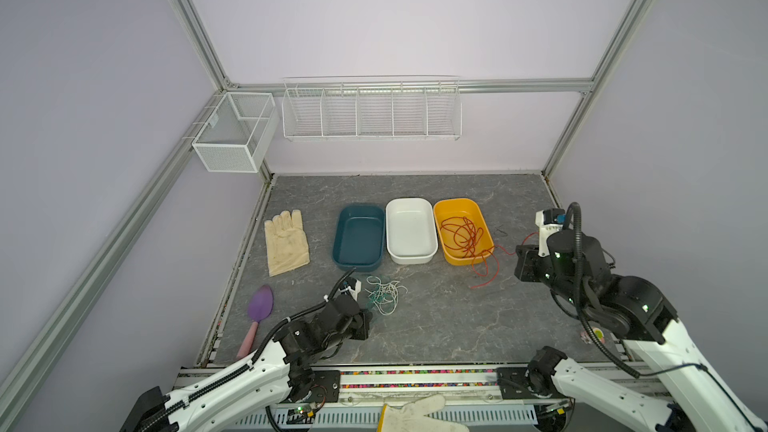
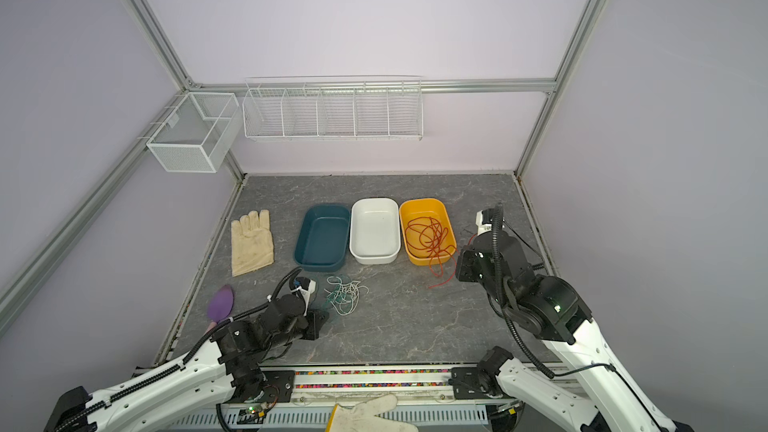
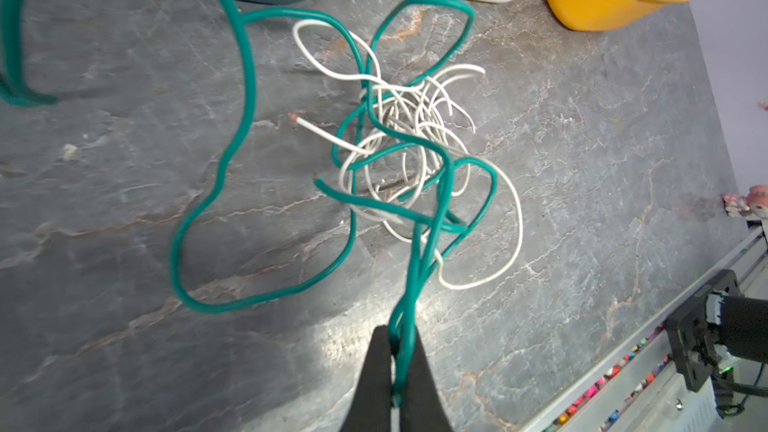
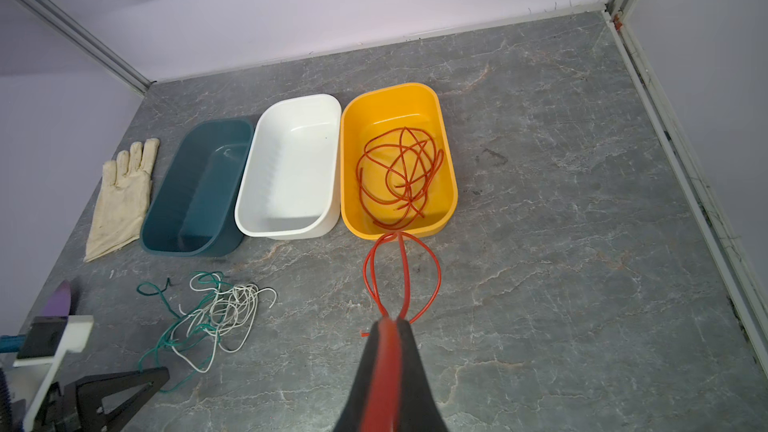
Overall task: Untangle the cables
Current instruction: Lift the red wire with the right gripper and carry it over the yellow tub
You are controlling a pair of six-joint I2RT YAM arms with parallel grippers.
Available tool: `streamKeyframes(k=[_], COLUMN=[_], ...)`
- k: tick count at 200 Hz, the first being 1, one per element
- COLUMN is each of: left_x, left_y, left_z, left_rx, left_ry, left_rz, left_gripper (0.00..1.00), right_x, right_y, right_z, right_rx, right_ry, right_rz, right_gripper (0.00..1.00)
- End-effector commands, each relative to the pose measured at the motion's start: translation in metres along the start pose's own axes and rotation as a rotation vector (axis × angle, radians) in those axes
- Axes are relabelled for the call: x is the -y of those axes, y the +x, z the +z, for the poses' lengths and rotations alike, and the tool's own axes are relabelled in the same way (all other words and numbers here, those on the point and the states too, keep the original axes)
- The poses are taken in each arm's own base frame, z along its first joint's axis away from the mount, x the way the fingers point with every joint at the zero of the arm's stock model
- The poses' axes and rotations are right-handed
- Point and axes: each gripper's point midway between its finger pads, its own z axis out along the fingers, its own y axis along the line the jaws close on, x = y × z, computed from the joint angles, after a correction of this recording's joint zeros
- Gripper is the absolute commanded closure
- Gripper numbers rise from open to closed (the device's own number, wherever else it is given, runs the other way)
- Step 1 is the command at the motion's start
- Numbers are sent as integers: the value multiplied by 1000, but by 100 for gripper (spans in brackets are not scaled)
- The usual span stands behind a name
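A red-orange cable (image 1: 465, 238) lies coiled in the yellow bin (image 1: 455, 201), and loops of it spill over the near rim onto the table. In the right wrist view my right gripper (image 4: 390, 322) is shut on a strand of that red-orange cable (image 4: 399, 172), in front of the bin (image 4: 390, 91). A dark green cable (image 3: 249, 89) and a white cable (image 3: 515, 238) lie tangled together on the table (image 1: 384, 295), just in front of the teal bin. My left gripper (image 3: 398, 332) is shut on a doubled strand of the green cable beside the tangle.
The teal bin (image 1: 361, 206) and the white bin (image 1: 409, 200) stand left of the yellow one. A cream glove (image 1: 286, 243) and a purple scoop (image 1: 260, 305) lie at the left. Another glove (image 1: 415, 413) sits at the front rail. Wire baskets (image 1: 370, 110) hang on the back wall.
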Motion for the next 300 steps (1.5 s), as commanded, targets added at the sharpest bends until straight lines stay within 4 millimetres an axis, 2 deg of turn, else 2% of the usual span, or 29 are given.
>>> streamKeyframes(k=[1, 39, 73, 130, 200, 244, 300], left_x=[20, 33, 42, 57, 80, 83, 79], left_y=[-13, -14, -15, -13, -5, -6, -1], left_z=[2, 9, 9, 10, 26, 25, 29], left_rx=[28, 10, 18, 21, -13, -9, -15], left_ry=[77, 121, 153, 194, 237, 247, 242], left_rz=[11, 1, -1, 6, 32, 30, 24], left_gripper=[100, 100, 100, 100, 100, 100, 100], right_x=[-15, -28, -27, -18, -2, 22, 41], right_y=[-16, -45, -64, -61, -61, -55, -61], right_z=[3, 21, 47, 103, 149, 166, 159], right_rx=[1, -1, -28, -128, -171, -170, -102], right_ry=[-42, -66, -67, -39, 72, 208, 305], right_rz=[-37, -19, 34, 90, 77, 43, 54], right_gripper=[94, 94, 94, 94, 94, 94, 94])
